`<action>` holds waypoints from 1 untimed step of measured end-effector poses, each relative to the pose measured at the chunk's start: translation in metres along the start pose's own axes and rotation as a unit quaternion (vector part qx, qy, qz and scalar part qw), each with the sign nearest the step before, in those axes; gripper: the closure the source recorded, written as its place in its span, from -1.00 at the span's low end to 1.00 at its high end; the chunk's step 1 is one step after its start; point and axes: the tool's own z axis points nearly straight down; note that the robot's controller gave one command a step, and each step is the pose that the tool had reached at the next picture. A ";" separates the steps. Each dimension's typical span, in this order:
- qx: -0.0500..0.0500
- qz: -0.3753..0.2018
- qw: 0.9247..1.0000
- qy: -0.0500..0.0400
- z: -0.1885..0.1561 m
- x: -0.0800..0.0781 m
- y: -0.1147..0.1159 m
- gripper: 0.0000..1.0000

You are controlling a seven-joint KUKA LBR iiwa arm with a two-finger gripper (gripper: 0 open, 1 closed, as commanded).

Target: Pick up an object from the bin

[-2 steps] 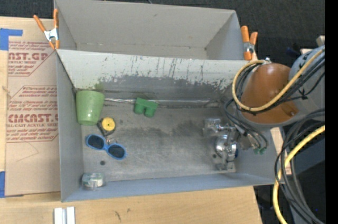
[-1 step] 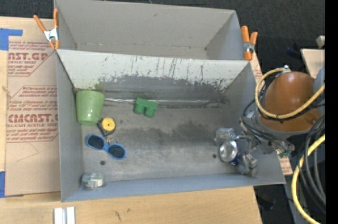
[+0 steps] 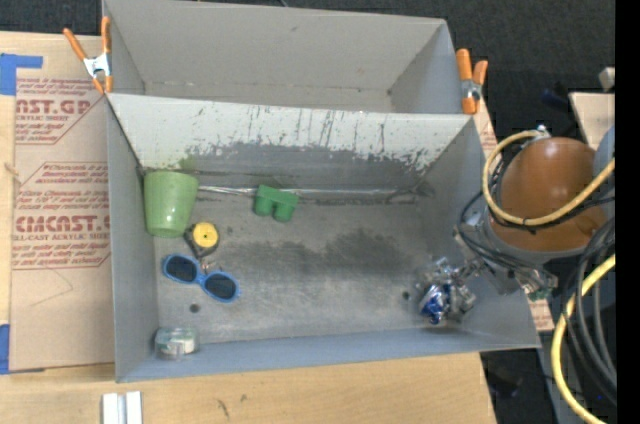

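Blue and white, one small crumpled-looking thing (image 3: 434, 305) lies on the floor of the grey metal bin (image 3: 300, 62), in the near right corner, close to the right wall. The gripper (image 3: 447, 290) is down in that same corner, its tip right at this thing and seemingly touching it. Whether the gripper is spread or closed cannot be told, nor whether it has a grip on the thing. Above it, the arm's wrist carries one rounded orange-brown cover (image 3: 545, 192) at the bin's right rim, with yellow and black cables (image 3: 590, 332) looping around it.

The middle of the bin floor separates this corner from five other things, all well apart from the gripper on the left side. One small green block (image 3: 275, 202) sits near the back wall, left of centre. One pale green cup (image 3: 170, 202) lies on its side against the left wall. Just beside the cup, toward the front, is one small yellow disc (image 3: 203, 236). Touching the disc from the front is one blue piece made of two joined ovals (image 3: 200, 277), like toy glasses. One small grey-green lump (image 3: 175, 342) rests in the near left corner.
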 end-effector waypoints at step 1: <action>0.004 0.025 1.000 -0.003 -0.139 -0.012 -0.001 1.00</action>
